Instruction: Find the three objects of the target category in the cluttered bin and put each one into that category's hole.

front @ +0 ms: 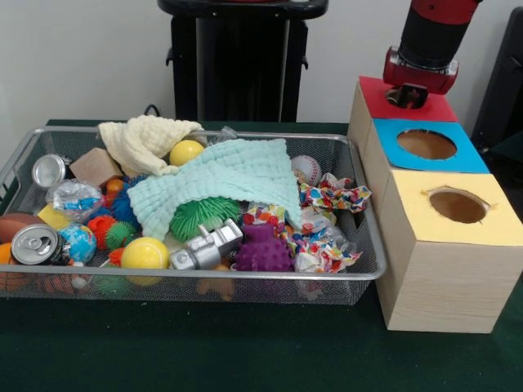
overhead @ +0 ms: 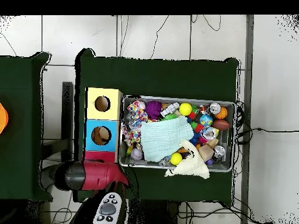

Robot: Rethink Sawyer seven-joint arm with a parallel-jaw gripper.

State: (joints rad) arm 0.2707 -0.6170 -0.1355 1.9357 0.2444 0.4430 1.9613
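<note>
Wire mesh bin (front: 359, 273) sits on the green table (front: 204, 351), packed with clutter: a mint-green cloth (front: 221, 181) spread over the middle, a cream cloth (front: 147, 139) draped at the far rim, two yellow balls (front: 145, 254), a purple spiky ball (front: 263, 249), a green spiky ball (front: 204, 215), a baseball (front: 306, 169), a silver toy robot (front: 208, 246), soda cans (front: 34, 244), and crumpled patterned paper (front: 331, 196).

Just beside the bin stand three wooden boxes in a row, touching one another: yellow-topped (front: 453, 204), blue-topped (front: 425, 145), red-topped (front: 404, 100), each with a round hole.

Arm (front: 433, 33) comes down upright over the red-topped box; in the overhead view it lies across that box. Gripper (front: 406, 95) sits at the red hole. Its jaws are nearly closed; cannot tell whether anything is held.
</note>
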